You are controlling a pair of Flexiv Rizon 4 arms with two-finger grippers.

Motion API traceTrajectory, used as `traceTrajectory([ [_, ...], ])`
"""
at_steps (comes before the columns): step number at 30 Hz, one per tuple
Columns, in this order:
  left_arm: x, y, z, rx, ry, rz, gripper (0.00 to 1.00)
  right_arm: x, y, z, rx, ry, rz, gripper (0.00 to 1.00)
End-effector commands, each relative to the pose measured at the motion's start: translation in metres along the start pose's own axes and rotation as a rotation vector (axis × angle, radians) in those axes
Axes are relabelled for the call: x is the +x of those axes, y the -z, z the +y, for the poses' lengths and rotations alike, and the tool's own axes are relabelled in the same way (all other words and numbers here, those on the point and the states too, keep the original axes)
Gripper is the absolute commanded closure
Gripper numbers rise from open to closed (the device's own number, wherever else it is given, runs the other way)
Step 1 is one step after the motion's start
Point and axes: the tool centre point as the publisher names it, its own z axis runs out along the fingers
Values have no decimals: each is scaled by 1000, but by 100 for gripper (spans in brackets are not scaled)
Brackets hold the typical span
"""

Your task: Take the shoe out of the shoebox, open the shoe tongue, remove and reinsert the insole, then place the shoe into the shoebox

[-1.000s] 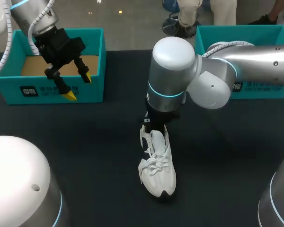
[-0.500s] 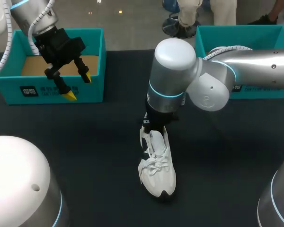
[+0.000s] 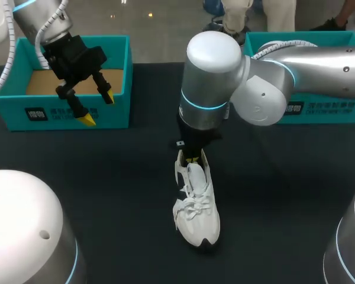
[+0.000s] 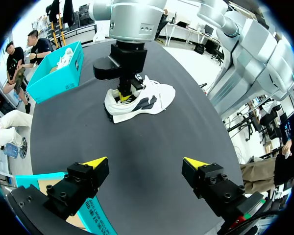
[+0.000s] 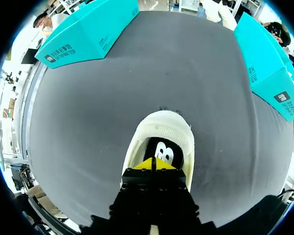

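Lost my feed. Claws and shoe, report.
Left claw open, by teal cardboard shoebox. Right claw shut, at opening of white lace-up sneaker. Sneaker upright on table. Nothing blocking.

Head camera: high, behind the robot, tilted down on the table (image 3: 106, 177). Wide and far. The shoe (image 3: 196, 207) sits lower centre of the frame, one shoebox (image 3: 71, 115) upper left, a second shoebox (image 3: 325, 41) upper right.

Left wrist camera: over the edge of the upper-left shoebox, facing out along the left gripper (image 4: 146, 162) across the table. Shoe well ahead, right arm (image 4: 132, 19) standing over it.

Right wrist camera: very near, apparently pointing almost straight down past the right gripper (image 5: 156, 164) into the shoe's opening. Its own mount hides part.

Shared: the shoe in all three views, both shoeboxes in the head and right wrist views.
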Motion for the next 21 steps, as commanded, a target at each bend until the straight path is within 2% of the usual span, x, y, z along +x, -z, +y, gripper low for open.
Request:
traceTrajectory([
  [1, 0, 1, 0, -2, 0, 1, 0, -6, 9, -1, 33, -1, 26, 100],
  [9, 0, 1, 0, -2, 0, 1, 0, -8, 9, -12, 113, -28, 68, 100],
  [21, 0, 1, 0, -2, 0, 1, 0, -5, -1, -21, 185, -61, 115, 100],
])
